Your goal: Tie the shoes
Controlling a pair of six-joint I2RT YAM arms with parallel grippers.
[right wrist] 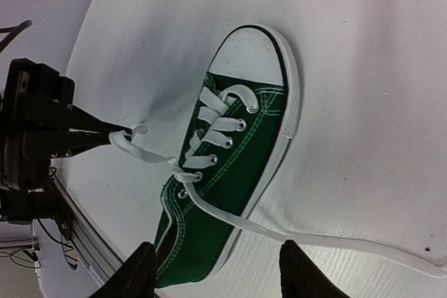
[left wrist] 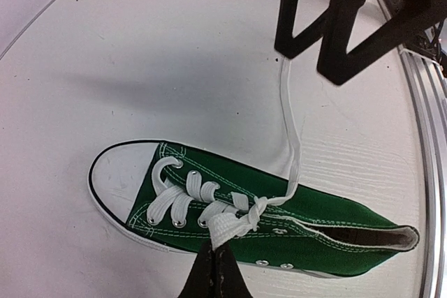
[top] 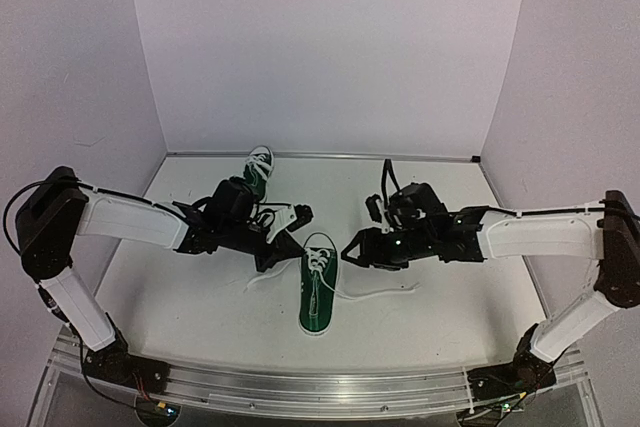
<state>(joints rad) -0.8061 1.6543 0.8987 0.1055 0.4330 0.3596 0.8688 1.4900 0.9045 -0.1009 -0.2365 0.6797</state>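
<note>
Shoelace [left wrist: 225, 226] between closed left jaws

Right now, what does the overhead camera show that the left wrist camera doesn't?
Only overhead: the far shoe near the back wall, plus the whole left arm and right arm. Only the left wrist: the left gripper shut on a lace close to where the laces cross, and the eyelets close up. Both: the near shoe and the right gripper beside it.
</note>
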